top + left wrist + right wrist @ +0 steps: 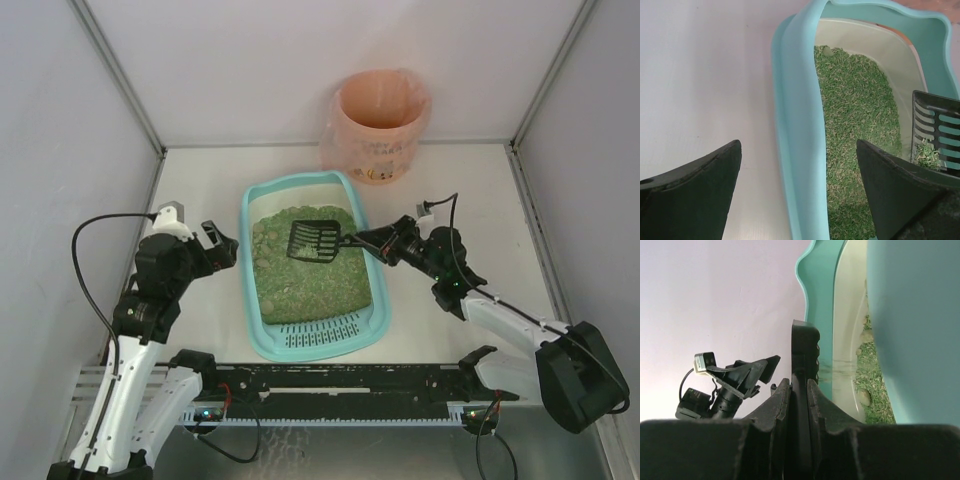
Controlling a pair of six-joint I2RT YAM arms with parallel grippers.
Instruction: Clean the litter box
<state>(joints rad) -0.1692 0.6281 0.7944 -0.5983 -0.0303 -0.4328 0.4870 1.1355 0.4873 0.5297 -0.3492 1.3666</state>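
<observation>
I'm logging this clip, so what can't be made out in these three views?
- Right wrist view: the black slotted plastic scoop shows edge-on in the right claw, hiding its load.
- Same view: the large light-teal plastic litter box has a blurred near wall covering most green granular litter.
- Top view: clumps in it are too small.
- Left wrist view: right edge cuts off the scoop.

There is one light-teal litter box [262, 200], holding one bed of green litter [305, 285]. One black slotted scoop [314, 241] is present. One round bin [377, 140] carries one pink bag liner. There are two robot arms, one left arm [150, 300] and one right arm [500, 315]. Each bears one gripper, the left gripper [225, 247] and the right gripper [362, 240], making four fingers altogether.
</observation>
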